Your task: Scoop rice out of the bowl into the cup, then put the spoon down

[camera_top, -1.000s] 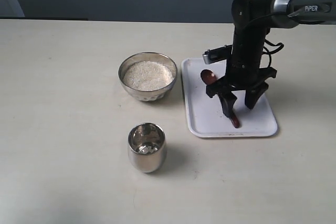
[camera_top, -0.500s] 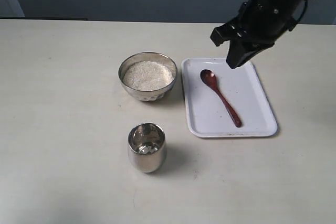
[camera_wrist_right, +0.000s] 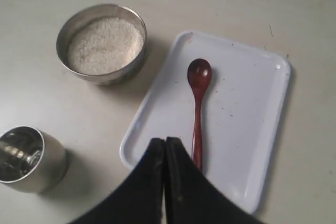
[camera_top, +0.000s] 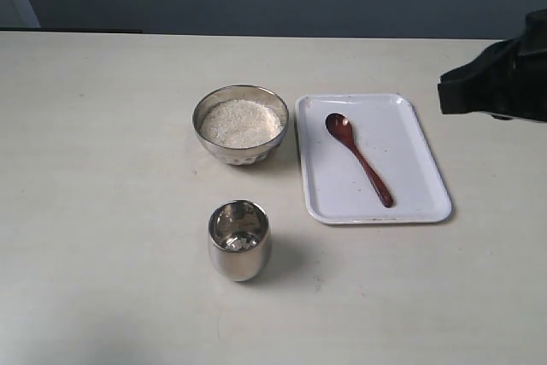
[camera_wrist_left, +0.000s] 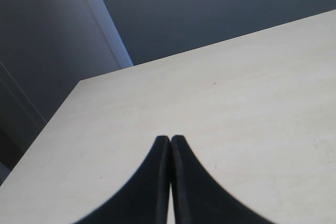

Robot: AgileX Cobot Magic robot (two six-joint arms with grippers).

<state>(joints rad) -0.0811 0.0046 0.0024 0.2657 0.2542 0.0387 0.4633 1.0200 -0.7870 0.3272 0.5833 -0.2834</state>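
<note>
Bowl (camera_top: 240, 124) full of rice (camera_top: 240, 121) mid bench (camera_top: 102, 211), white tray (camera_top: 406, 147) just beside it, spoon (camera_top: 359, 158) lying loose on tray. Cup (camera_top: 239, 239) sits apart nearer camera, few grains inside. Black arm (camera_top: 496, 85) poking in at right edge, touching nothing.

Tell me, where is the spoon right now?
In the exterior view the spoon lies on the white tray, right of centre, with the bowl just left of the tray.

Reddish-brown spoon (camera_top: 360, 161), white tray (camera_top: 412, 153)
</note>
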